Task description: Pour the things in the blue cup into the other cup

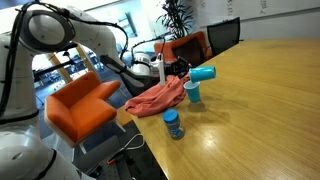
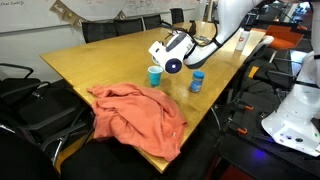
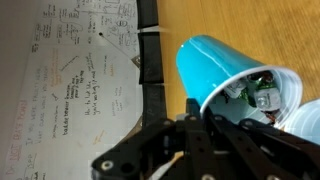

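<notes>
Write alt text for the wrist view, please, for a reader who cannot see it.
The gripper holds the blue cup tipped over, mouth toward the other cup, whose inside is pale; small items show at the mouth. Behind are a wooden table and a written-on whiteboard.

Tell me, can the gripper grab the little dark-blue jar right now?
Probably not right now. The gripper is shut on the turquoise cup, tipped over the shorter blue cup. The dark-blue jar stands in the open, so it looks reachable once the cup is put down.
</notes>
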Controlling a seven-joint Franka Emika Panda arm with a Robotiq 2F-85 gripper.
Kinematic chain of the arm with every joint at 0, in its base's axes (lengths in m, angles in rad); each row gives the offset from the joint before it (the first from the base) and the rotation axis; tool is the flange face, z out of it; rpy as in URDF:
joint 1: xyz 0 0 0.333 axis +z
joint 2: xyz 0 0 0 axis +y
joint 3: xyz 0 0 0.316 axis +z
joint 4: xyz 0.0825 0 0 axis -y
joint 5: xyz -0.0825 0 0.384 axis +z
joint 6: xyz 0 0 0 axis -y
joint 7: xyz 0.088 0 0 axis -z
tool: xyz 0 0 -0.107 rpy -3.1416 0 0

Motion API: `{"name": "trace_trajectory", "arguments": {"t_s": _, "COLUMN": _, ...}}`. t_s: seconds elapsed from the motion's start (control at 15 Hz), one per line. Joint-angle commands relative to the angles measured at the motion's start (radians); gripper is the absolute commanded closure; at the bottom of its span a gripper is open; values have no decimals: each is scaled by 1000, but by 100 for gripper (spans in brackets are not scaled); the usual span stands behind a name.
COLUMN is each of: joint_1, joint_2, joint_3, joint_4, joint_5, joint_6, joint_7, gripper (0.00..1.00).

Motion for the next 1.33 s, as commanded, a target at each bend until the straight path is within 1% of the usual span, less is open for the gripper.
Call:
{"name": "trace_trajectory", "arguments": {"t_s": 0.0, "joint_1": -1, "joint_2": 12, "joint_3": 18, "joint_4": -10, "joint_5": -57, "joint_6": -74, "joint_7": -3, "gripper": 99}}
{"name": "trace_trajectory", "arguments": {"t_s": 0.47, "joint_1": 0, "joint_2": 45, "joint_3": 36, "joint_4": -6, "joint_5": -120, "joint_6": -135, "joint_7": -17, "gripper": 99}}
{"name": "trace_trajectory", "arguments": {"t_s": 1.27, "joint_1": -1, "joint_2": 52, "joint_3": 42, "joint_4": -7, "joint_5": -227, "joint_6": -177, "joint_7": -25, "gripper": 99}}
